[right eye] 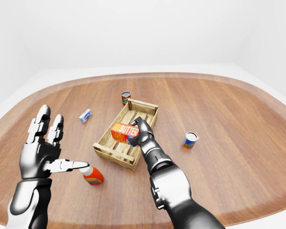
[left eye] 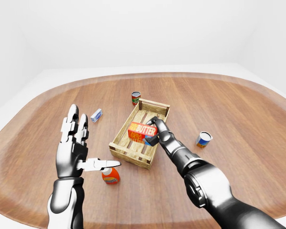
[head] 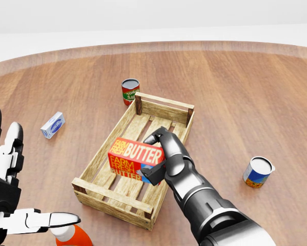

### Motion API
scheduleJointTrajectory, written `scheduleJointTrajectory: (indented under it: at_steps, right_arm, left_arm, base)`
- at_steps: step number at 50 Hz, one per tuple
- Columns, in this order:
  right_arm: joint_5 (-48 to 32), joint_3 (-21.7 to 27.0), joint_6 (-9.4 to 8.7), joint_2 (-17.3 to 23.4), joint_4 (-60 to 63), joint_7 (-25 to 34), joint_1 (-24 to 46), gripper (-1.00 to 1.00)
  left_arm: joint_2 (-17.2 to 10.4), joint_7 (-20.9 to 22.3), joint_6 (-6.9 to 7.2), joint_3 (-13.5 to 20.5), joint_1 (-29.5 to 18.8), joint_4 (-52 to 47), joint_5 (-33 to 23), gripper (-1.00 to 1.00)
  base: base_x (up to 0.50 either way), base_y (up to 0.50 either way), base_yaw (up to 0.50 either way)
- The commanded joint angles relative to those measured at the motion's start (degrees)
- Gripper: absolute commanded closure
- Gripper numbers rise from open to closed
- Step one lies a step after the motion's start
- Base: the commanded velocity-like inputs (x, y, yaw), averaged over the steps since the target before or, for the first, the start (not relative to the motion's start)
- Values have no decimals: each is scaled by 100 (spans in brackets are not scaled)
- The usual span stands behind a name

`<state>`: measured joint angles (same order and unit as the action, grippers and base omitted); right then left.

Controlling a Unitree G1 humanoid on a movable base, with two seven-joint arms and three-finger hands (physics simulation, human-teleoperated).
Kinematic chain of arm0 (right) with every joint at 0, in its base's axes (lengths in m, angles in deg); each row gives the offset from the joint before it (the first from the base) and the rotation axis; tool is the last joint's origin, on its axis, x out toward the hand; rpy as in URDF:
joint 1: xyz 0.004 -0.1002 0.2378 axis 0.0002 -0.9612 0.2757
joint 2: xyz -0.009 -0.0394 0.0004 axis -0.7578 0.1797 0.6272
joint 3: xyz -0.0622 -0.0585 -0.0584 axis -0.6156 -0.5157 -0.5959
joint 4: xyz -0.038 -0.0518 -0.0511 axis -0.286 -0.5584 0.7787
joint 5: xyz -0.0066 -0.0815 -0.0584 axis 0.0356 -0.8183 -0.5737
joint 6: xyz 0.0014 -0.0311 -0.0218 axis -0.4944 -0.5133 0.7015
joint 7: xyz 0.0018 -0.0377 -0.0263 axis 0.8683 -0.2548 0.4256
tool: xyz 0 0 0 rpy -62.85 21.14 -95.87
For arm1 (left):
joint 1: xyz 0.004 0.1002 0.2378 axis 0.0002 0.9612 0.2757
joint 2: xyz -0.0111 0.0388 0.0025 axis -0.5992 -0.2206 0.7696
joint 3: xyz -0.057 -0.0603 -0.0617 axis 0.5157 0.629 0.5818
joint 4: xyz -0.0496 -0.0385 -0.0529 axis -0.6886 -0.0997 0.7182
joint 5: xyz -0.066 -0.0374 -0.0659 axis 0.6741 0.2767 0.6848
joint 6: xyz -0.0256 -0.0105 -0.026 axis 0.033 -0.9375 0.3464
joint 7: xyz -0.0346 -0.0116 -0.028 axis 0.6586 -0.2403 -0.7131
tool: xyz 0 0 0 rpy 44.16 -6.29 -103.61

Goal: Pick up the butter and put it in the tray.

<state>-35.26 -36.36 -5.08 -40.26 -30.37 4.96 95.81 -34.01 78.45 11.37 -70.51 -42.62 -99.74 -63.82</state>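
Right hand (head: 161,154): we have our fingers closed round the right end of the butter (head: 135,156), one finger over its top edge and another under its lower right corner.

Left hand (left eye: 75,143): spread wide and holding nothing, raised at the lower left of the left-eye view, well apart from the crate.

Butter, place: at the centre of the head view, inside the outline of the wooden tray (head: 104,148), over its slatted floor. We cannot tell whether it rests on the slats or hangs just above them.

Butter, long axis: it runs left to right in the head view, roughly crosswise to the tray, whose length goes from lower left to upper right.

Butter, facing: the printed red face points up toward the head cameras, lettering upright and readable; the box looks tilted slightly, right end a touch lower.

Key relation: the box extends leftward from our right fingers, which grip only its right end. The right hand is far nearer than the left, so we judge the release is its job alone.

Next move, our judgement: lower until the box sits flat, then open the fingers.

Risk: held by one end, the box may tip or catch on a side rail.

Nearby: tomato sauce can (head: 130,91) just beyond the tray's upper end; another can (head: 258,171) at right; small blue-and-white box (head: 53,125) at left; orange bottle (left eye: 111,175) beneath the left hand.
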Motion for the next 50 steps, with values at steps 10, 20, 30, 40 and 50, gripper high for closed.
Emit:
scheduleJointTrajectory:
  at_steps: [10,20,30,40,50]
  right_arm:
    - [232,329,26,-24,150,-99,154,-100]
    - [290,309,88,-30,152,-91,99,-100]
    - [274,286,143,-40,158,-96,45,-100]
    - [424,176,-19,-33,475,77,243,-100]
    - [482,-392,-19,4,3803,823,-578,-100]
  left_arm:
    - [-3,31,0,68,-18,-45,57,-100]
    - [0,32,0,37,-8,-12,37,-100]
    - [5,36,0,53,6,-44,49,-100]
    - [5,33,0,69,2,-64,59,-100]
    - [7,22,0,77,5,-108,65,-100]
  base:
    - [0,0,0]
    - [0,0,0]
    - [0,0,0]
    - [0,0,0]
    - [0,0,0]
